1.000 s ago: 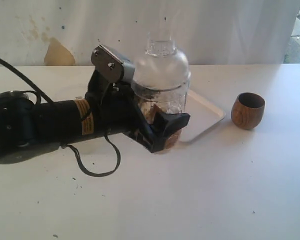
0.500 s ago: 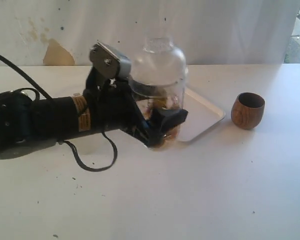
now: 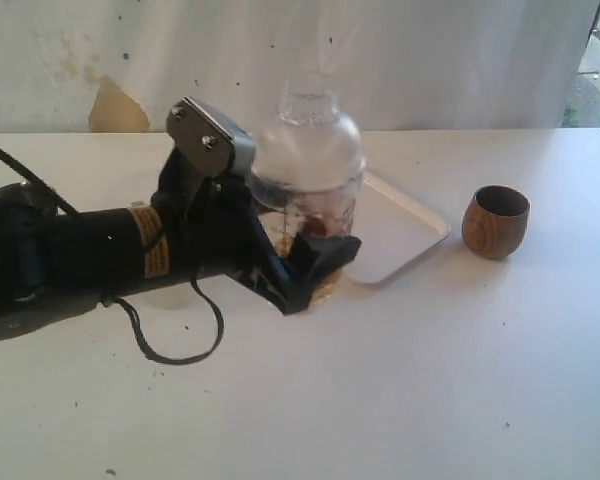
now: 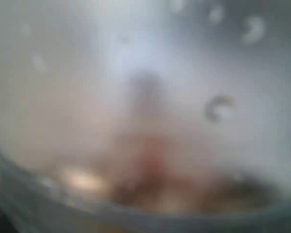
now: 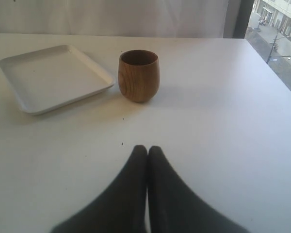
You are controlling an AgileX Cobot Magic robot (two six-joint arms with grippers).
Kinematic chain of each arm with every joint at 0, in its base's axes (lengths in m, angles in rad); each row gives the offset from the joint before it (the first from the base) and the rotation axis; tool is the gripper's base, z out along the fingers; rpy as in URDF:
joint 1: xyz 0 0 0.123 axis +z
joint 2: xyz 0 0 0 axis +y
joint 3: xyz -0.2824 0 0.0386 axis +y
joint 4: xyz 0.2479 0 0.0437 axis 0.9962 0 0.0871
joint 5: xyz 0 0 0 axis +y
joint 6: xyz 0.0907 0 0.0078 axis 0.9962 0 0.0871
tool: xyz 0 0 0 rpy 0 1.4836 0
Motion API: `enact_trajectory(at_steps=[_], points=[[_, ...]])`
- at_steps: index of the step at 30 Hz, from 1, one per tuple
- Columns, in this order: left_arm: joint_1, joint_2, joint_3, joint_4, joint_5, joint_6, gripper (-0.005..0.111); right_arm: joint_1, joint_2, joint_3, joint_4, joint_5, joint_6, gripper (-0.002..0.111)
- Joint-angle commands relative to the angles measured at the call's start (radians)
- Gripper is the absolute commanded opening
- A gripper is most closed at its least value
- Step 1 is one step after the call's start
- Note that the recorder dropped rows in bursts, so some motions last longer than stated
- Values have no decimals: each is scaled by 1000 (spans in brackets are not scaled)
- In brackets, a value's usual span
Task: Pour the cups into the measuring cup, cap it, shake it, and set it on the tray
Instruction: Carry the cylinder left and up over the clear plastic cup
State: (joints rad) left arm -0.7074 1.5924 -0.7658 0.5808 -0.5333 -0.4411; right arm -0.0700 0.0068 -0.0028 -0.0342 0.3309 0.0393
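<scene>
White table [image 3: 430, 390], pale wall [image 3: 430, 60] behind. L gripper [image 3: 305, 245] clamps capped measuring cup [image 3: 310, 165] by its body, just beside tray [image 3: 410, 235], at its left edge; brownish stuff inside. Wooden cup [image 3: 496, 221] stands right of tray, apart. R gripper [image 5: 147, 154] clenched, empty, low over table.

The rounded brown wooden cup [image 3: 496, 221] is showing darker grain streaks; the flat rectangular tray [image 3: 407, 232] is gleaming plain white.
</scene>
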Motion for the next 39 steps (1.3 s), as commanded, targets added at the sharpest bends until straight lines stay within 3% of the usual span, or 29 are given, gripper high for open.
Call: enact_trajectory(at_steps=[1,3,4,5,8,9,11,12,13,15,17,19,24,32,39], points=[[-9,-66,8,249,-191,-155,0,5,-7,3,-3,-9,-1,0],[-22,-68,-19,5,36,-11,0,5,-7,3,-3,-9,-1,0],[-3,-66,-23,-138,69,57,0,5,-7,3,-3,-9,-1,0],[8,-73,-21,-148,55,36,0,5,-7,3,-3,-9,-1,0],[-34,-126,-2,278,-75,-180,0,5,-7,3,-3,-9,-1,0],[-39,-136,-9,246,-5,-155,0,5,-7,3,-3,-9,-1,0],[-7,-138,-32,-43,141,-5,0,5,-7,3,-3,-9,-1,0],[11,-142,-32,-97,141,6,0,5,-7,3,-3,-9,-1,0],[14,-155,-32,-61,134,-32,0,5,-7,3,-3,-9,-1,0],[-20,-202,-34,204,118,-150,0,5,-7,3,-3,-9,-1,0],[-17,-234,-63,192,169,-150,0,5,-7,3,-3,-9,-1,0],[24,-256,-101,120,268,-108,0,5,-7,3,-3,-9,-1,0],[111,-307,-168,142,426,-98,0,5,-7,3,-3,-9,-1,0],[276,-355,-173,149,700,42,0,5,-7,3,-3,-9,-1,0],[387,-362,-173,149,772,203,0,5,-7,3,-3,-9,-1,0]])
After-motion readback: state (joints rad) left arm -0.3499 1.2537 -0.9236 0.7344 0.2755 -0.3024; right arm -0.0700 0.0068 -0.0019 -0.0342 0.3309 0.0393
